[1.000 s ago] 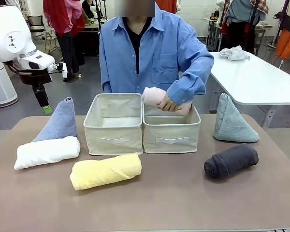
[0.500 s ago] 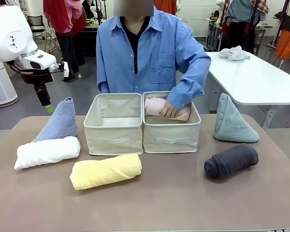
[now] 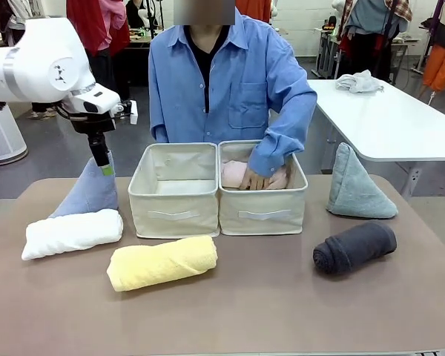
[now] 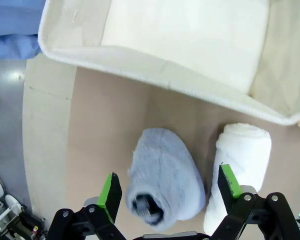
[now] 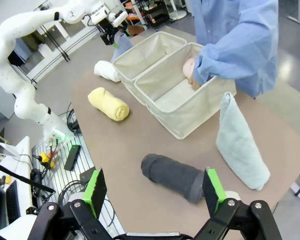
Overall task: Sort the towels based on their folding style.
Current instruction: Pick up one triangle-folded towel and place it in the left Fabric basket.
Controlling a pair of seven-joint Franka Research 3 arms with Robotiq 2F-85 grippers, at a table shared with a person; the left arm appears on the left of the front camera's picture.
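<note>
The periwinkle cone towel (image 3: 89,191) stands at nine o'clock of the left bin (image 3: 174,194), with the white roll (image 3: 70,233) touching it at six o'clock. The left gripper (image 4: 170,186) hangs over the cone's tip, fingers apart. In the right bin (image 3: 263,204) a person's hand (image 3: 254,179) rests on the pink roll (image 3: 233,173). The right gripper (image 5: 154,191), spread wide, looks down on the dark grey roll (image 5: 172,176).

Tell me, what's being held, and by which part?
Robot jaws: open, empty. The person's hand grips the pink terry towel roll across its middle, in the right beige fabric bin.
</note>
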